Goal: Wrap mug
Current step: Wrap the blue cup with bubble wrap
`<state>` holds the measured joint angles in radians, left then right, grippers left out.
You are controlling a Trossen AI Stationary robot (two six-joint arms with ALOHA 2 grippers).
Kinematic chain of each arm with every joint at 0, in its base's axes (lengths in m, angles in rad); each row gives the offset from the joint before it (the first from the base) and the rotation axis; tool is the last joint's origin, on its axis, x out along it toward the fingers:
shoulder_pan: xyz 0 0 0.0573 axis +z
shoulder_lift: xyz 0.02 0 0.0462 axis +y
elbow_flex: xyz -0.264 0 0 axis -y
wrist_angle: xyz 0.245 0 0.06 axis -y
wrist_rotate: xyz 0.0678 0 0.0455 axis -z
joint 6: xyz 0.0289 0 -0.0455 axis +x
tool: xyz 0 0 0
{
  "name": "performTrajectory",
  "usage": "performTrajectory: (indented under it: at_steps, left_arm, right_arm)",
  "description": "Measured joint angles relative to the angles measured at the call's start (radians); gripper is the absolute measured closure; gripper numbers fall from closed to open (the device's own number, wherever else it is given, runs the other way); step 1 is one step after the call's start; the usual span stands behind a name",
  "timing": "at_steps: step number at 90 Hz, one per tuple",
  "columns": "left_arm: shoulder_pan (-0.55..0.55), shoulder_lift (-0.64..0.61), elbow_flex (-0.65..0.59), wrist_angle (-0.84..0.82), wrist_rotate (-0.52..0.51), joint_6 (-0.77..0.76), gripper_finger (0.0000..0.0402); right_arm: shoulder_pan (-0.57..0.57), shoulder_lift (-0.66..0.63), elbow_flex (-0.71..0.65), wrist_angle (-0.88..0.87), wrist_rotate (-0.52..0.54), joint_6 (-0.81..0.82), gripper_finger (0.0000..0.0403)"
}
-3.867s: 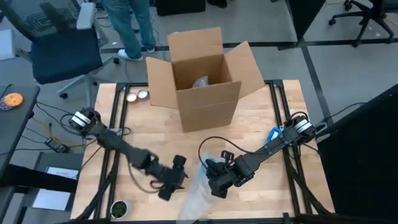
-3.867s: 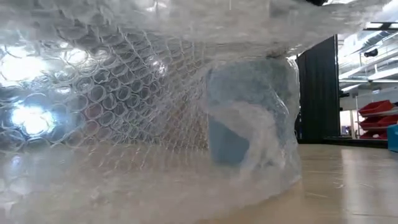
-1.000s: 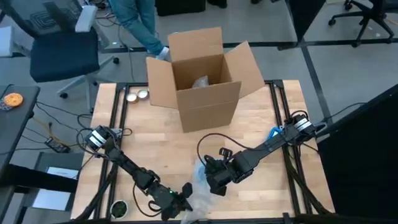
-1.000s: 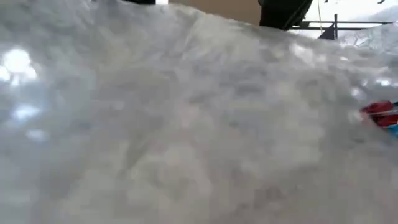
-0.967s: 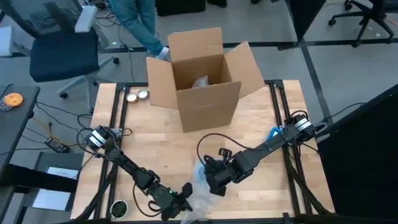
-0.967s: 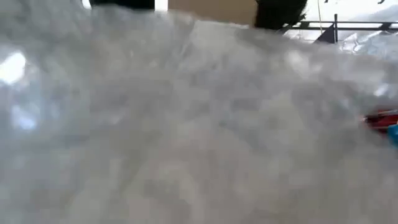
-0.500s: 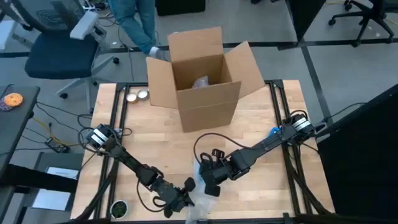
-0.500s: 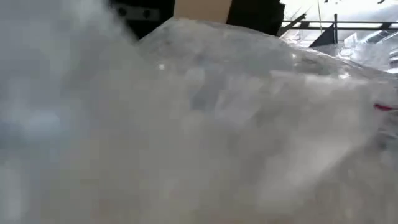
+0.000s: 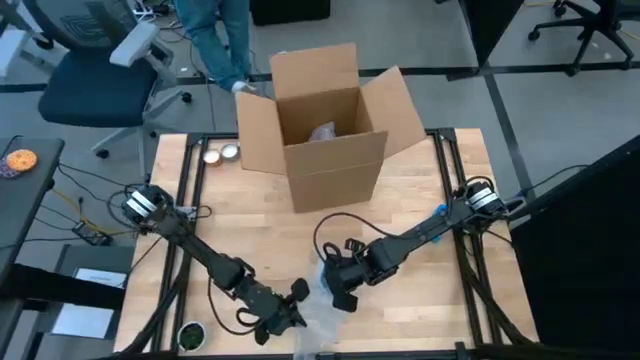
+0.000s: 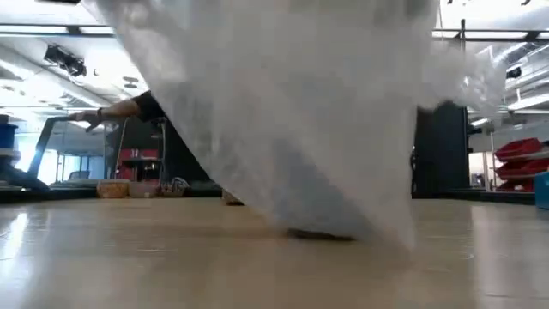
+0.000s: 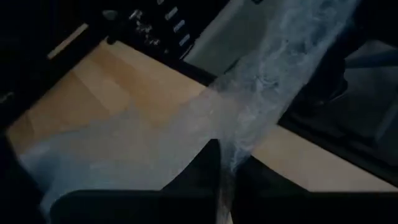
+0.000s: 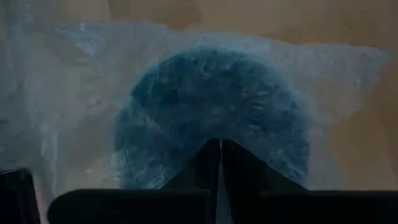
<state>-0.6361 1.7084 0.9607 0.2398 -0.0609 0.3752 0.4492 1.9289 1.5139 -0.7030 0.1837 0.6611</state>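
We are mid-wrap: our left end effector (image 9: pixel 297 303) grips the bubble wrap (image 11: pixel 249 118) at the surface's (image 9: pixel 420 190) six o'clock edge, our right end effector (image 9: pixel 337 290), clenched, pins the blue mug (image 12: pixel 211 106) there; next, we judge, fold the sheet over.

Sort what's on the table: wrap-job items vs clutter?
Job:
- mug, blue, seen through the wrap
- bubble wrap draped over it
- left end effector and right end effector, both shut on the bubble wrap

Clutter:
- open cardboard box
- two small round tins beside the box
- small potted plant at the table's near edge
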Motion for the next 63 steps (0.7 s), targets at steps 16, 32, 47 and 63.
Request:
performTrajectory:
  at_steps: [16, 32, 47, 63]
  left_arm:
    - [0.041, -0.01, 0.0, -0.003, 0.068, -0.084, 0.0402]
    - [0.087, -0.011, 0.0, 0.046, 0.081, -0.177, 0.0402]
    - [0.13, -0.011, 0.0, 0.063, 0.088, -0.271, 0.0402]
    - [0.159, -0.011, 0.0, 0.061, 0.084, -0.326, 0.0402]
  right_arm:
    - [0.0, 0.0, 0.0, 0.036, -0.024, -0.009, 0.0403]
    - [0.0, 0.0, 0.0, 0.034, -0.031, -0.009, 0.0403]
    - [0.0, 0.0, 0.0, 0.034, -0.031, -0.009, 0.0403]
    - [0.009, 0.0, 0.003, 0.023, -0.024, -0.009, 0.0403]
